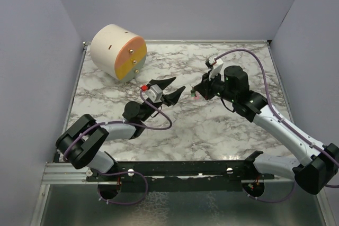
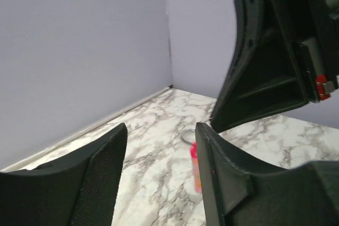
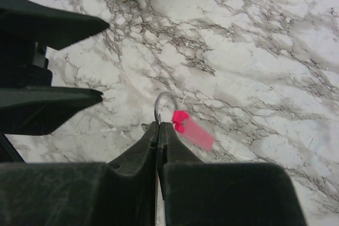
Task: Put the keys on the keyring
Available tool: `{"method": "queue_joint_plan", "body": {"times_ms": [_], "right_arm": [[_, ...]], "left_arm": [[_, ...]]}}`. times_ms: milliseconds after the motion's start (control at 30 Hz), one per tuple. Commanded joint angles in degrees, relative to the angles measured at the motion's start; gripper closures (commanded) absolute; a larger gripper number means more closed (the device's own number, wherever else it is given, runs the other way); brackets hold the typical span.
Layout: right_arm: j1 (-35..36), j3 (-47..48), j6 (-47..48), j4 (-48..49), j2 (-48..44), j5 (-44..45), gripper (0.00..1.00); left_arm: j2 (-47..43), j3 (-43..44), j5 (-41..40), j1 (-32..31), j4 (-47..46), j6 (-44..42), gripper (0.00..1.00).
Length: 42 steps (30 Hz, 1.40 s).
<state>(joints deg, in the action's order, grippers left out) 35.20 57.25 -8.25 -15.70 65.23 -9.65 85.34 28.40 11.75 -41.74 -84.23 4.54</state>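
From above, the left pincer [image 1: 179, 83] and right pincer [image 1: 195, 93] meet nose to nose over the middle of the marbled tabletop [image 1: 212, 136]. The cream-and-orange cylinder [image 1: 119, 51] stands well apart at the far left. The left fingers are spread; the things at the right's tips are too small to read here. In the left wrist view, the spread fingers frame the keyring [image 2: 189, 135] straight ahead, nearer the right-hand finger [image 2: 222, 178]. The pink key [image 2: 195, 168] hangs below the ring with its long axis near vertical, so the ring looks lifted off the tabletop. In the right wrist view, that pincer's fingers are pressed together on the ring's lower edge, its loop standing out past the tips. The pink key's head touches the ring and its blade trails toward the lower right. Whether it is truly threaded, I cannot tell. No green key shows clearly. The right arm holds the ring, so any feeding falls to the free left arm.
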Motion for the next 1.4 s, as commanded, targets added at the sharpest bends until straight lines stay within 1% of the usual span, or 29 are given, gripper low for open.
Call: {"method": "queue_joint_plan", "body": {"times_ms": [0,67,133,233,433,567,700,833,933,1300,1367], "right_arm": [[0.2,1.5,2.3,-3.2,-2.1,2.4,0.99],[0.2,1.9,3.1,-4.0,-2.1,2.6,0.99],[0.2,2.3,3.7,-4.8,-1.9,2.5,0.99],[0.2,2.7,4.4,-5.3,-1.3,1.7,0.99],[0.2,3.0,5.1,-5.7,-0.6,0.3,0.99],[0.2,3.1,5.2,-5.8,-0.3,-0.3,0.99],[0.2,3.1,5.2,-6.0,-0.2,-0.6,0.99],[0.2,3.0,5.3,-5.9,-0.4,-0.7,0.99],[0.2,2.8,5.3,-5.8,-0.5,-1.2,0.99],[0.2,2.5,5.3,-5.7,-0.4,-1.6,0.99],[0.2,2.5,5.3,-5.7,-0.5,-1.8,0.99]], "left_arm": [[-5.1,-3.3,-10.0,0.5,0.1,-3.0,0.42],[-6.4,-3.3,-9.5,0.5,2.5,-4.5,0.42],[-7.1,-2.4,-7.4,0.5,5.6,-6.2,0.42],[-7.2,-1.0,-1.9,0.5,9.4,-9.1,0.42],[-5.5,2.9,9.5,0.5,19.9,-17.1,0.41],[-3.5,3.7,12.9,0.5,20.6,-19.9,0.42],[-1.9,5.2,14.7,0.4,21.8,-21.8,0.45],[-0.9,6.7,14.0,0.0,23.7,-23.8,0.53],[-0.2,7.7,13.0,-0.7,24.2,-25.1,0.54],[1.6,10.1,12.4,-2.3,26.2,-27.7,0.65],[1.8,10.4,12.0,-2.5,26.7,-28.2,0.66]]}}
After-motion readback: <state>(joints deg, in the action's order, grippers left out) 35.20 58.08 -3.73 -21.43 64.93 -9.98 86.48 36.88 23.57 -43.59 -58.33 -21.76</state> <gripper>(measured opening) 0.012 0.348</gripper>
